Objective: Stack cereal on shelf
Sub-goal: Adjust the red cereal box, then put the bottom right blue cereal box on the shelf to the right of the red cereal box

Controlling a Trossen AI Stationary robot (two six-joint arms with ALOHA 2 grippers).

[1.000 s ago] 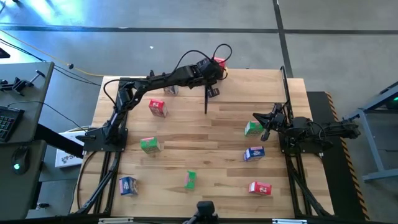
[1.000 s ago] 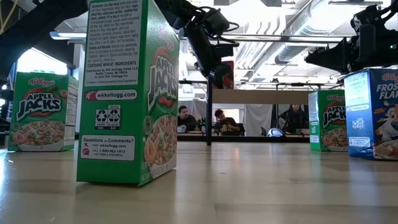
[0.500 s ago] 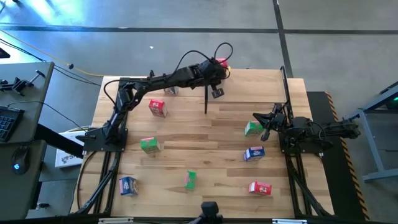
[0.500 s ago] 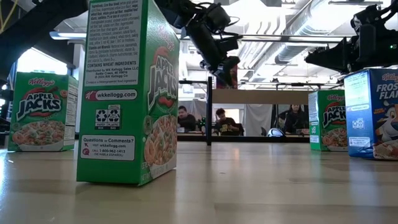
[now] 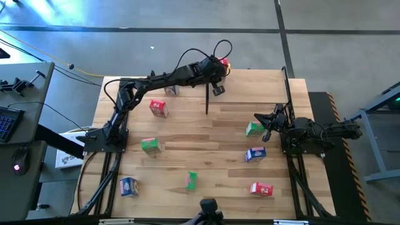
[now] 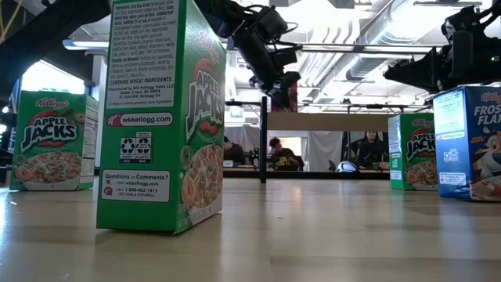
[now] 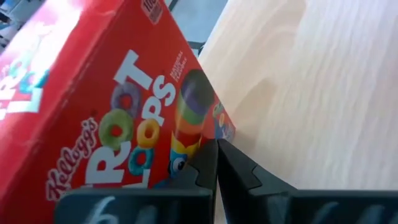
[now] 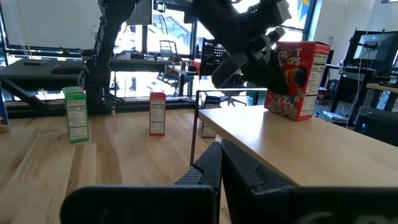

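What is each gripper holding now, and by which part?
Nothing is held. The left gripper is shut beside the red cereal box on the shelf; the right gripper is shut and empty.

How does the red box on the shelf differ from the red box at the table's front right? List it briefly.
The shelf box stands up on the shelf; the front-right box is down on the table. The shut left pincer is right beside the shelf box; no pincer is near the front-right box. Both are red cereal boxes.
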